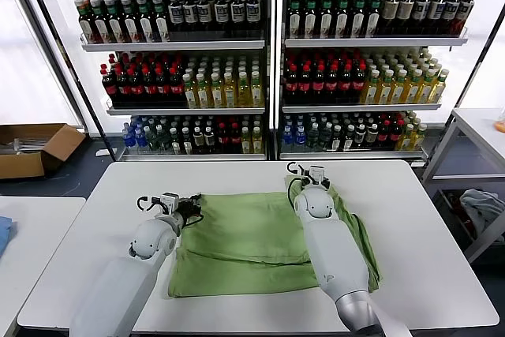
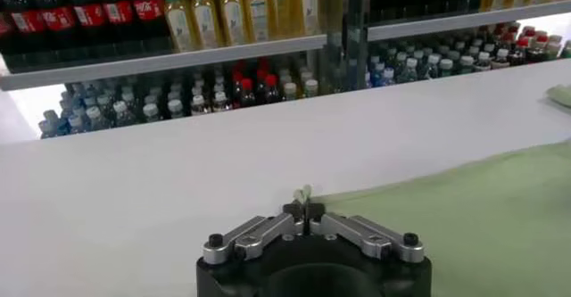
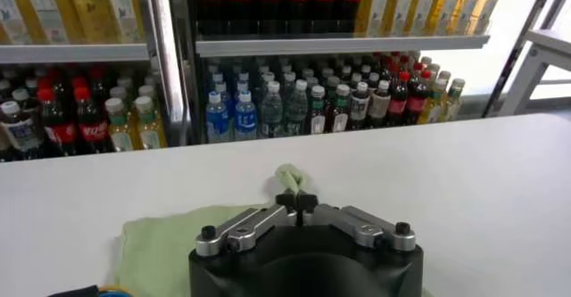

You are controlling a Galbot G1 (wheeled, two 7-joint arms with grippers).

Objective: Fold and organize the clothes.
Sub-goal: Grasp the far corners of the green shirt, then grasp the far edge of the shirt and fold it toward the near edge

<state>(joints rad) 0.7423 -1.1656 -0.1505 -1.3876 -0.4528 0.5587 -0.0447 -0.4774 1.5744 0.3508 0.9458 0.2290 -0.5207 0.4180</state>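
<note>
The clothes are one light green shirt [image 1: 245, 238], lying partly folded on the white table [image 1: 410, 219]. My left gripper [image 1: 192, 205] is at the shirt's far left corner, shut on a pinch of the green cloth [image 2: 306, 192]. My right gripper [image 1: 309, 175] is at the shirt's far right corner, shut on a small tuft of the same fabric [image 3: 290, 178]. In the left wrist view the shirt [image 2: 464, 227] spreads out flat beside my left gripper [image 2: 305, 208]. Seen from the right wrist, green cloth [image 3: 161, 245] lies under and beside my right gripper [image 3: 295, 201]. The collar, buttons and chest print are hidden.
Behind the table stand shelves of bottled drinks [image 1: 268, 69]. A cardboard box [image 1: 35, 147] lies on the floor at the left. A second table [image 1: 31, 226] stands at the left, another with a grey-blue cloth bundle [image 1: 483, 207] under it at the right.
</note>
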